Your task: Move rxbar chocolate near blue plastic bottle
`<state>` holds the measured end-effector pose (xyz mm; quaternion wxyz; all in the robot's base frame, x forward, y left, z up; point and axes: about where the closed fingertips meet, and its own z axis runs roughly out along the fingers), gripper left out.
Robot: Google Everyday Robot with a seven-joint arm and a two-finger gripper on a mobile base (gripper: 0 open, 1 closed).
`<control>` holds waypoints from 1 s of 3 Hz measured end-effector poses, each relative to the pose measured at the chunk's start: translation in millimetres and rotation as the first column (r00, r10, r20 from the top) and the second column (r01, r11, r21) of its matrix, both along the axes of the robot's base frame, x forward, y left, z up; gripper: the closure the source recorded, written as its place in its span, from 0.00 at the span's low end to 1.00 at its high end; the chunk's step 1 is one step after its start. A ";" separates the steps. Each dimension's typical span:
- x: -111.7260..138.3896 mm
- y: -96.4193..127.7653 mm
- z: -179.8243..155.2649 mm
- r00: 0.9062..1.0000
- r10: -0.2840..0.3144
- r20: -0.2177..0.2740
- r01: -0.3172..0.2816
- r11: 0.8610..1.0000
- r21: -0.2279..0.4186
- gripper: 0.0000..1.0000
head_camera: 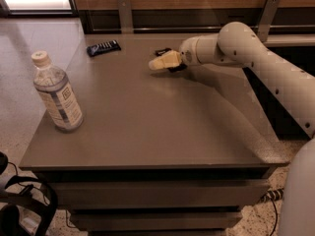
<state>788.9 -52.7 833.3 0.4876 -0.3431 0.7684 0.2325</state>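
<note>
End effector (165, 62) sat directly over the rxbar chocolate (162, 51), which lay obliquely on the desk (162, 127). Its opening could not be told. The blue plastic bottle (56, 95) stood well apart.

On the surface (147, 132) we see the blue plastic bottle (56, 95) standing upright near the left edge. Another bar (103, 47) lies flat at the far left. To the right of it, at the far middle, the gripper (157, 64) hangs low over the surface, with its arm (275, 77) on the right. The rxbar chocolate (164, 51) lies just behind and under the gripper, partly hidden, well apart from the bottle.
</note>
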 end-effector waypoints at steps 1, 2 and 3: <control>2.0 -5.0 -16.0 1.000 0.003 -0.003 -0.003 1.000 0.003 0.00; -0.3 -8.6 -28.0 1.000 0.000 -0.002 0.000 1.000 0.001 0.13; -0.6 -7.0 -29.5 1.000 0.002 -0.004 -0.002 1.000 0.001 0.38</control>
